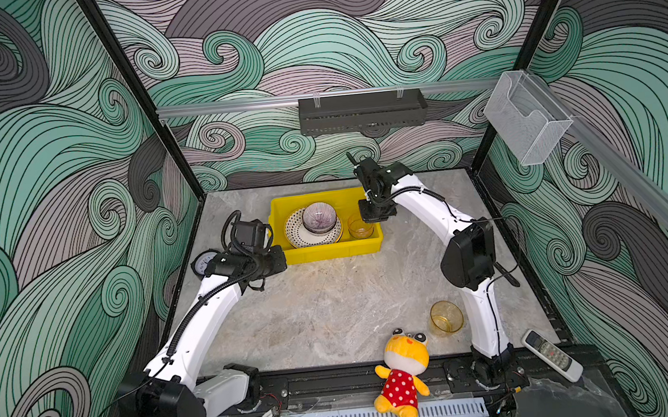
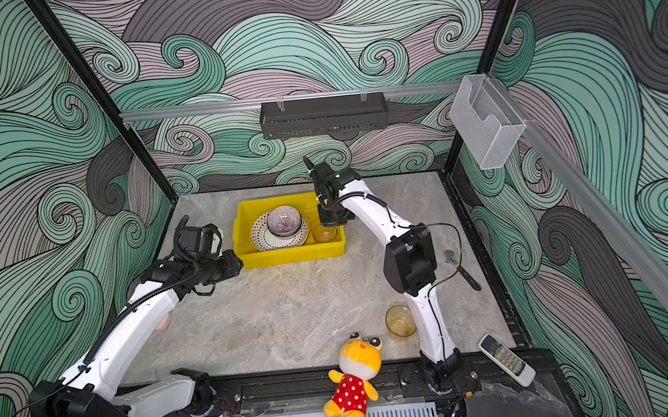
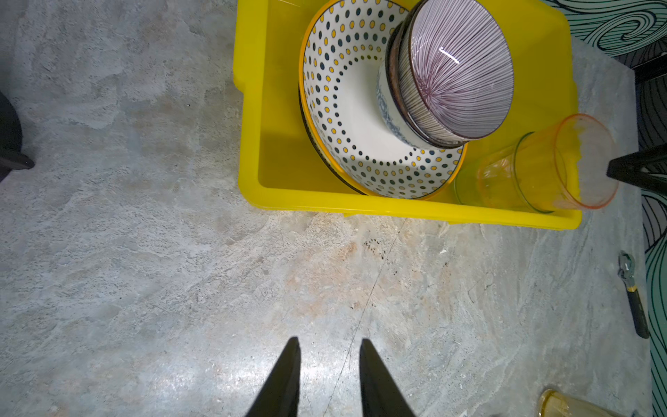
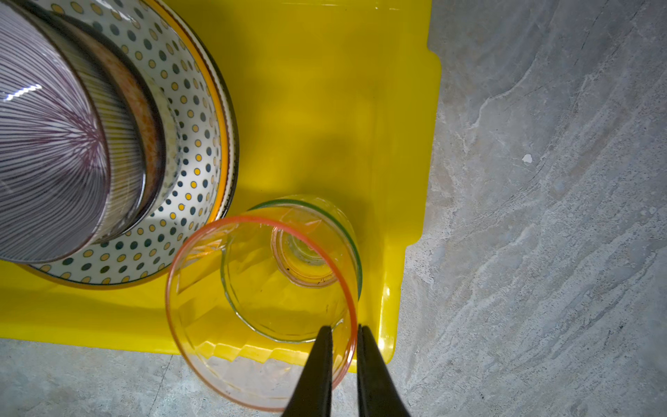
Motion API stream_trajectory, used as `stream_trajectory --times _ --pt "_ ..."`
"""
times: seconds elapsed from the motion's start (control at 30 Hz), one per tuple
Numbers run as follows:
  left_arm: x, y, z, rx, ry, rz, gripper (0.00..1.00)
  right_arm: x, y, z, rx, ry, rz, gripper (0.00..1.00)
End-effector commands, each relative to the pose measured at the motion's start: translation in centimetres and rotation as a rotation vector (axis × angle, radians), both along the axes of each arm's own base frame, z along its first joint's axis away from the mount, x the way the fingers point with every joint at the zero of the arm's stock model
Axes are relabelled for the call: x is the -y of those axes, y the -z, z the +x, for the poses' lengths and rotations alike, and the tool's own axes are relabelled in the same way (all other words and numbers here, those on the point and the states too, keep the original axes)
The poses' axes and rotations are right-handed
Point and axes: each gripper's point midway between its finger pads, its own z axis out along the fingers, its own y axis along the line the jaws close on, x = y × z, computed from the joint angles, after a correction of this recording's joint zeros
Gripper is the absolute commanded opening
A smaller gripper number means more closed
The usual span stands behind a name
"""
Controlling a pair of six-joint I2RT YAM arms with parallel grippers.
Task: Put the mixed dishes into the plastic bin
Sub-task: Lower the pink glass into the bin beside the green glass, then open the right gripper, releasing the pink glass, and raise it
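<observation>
Nearby: plush toy [image 1: 403, 378], remote [image 1: 551, 355], wrench [image 2: 463, 273]; amber cup [image 1: 446, 317] beside R arm [image 1: 482, 316].

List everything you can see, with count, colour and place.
bin: one, yellow, back of table
plates: at least two, dotted on top, stacked in bin
bowls: about three, lilac on top, on plates
pink cup: one, clear, inside green cup
green cup: one, clear, bin corner
amber cup: one, table, front right
plush toy: one, yellow and red, front edge
remote: one, white, front right corner
wrench: one, black-handled, right edge
clock: one, black-rimmed, left edge, partly hidden
tray: one, dark grey, back wall
box: one, white mesh, right wall
left gripper: black, open, empty, over table
right gripper: black, astride pink cup's rim
</observation>
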Motion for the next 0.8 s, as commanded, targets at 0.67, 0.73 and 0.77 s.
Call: stream_trajectory --times 0.67,0.73,0.77 --pt "-1.4 -2.4 -1.5 0.089 -0.026 0.01 0.32 1.0 -0.9 -1.7 0.001 -0.012 -0.046 0.11" --pt "-1.4 -2.4 -1.5 0.091 -0.028 0.009 0.32 1.0 -0.6 -1.8 -0.005 -0.014 -0.053 0.1" --pt "-1.4 -2.4 -1.6 0.091 -0.03 0.008 0.32 1.0 -0.4 -1.8 -0.009 -0.013 -0.055 0.09"
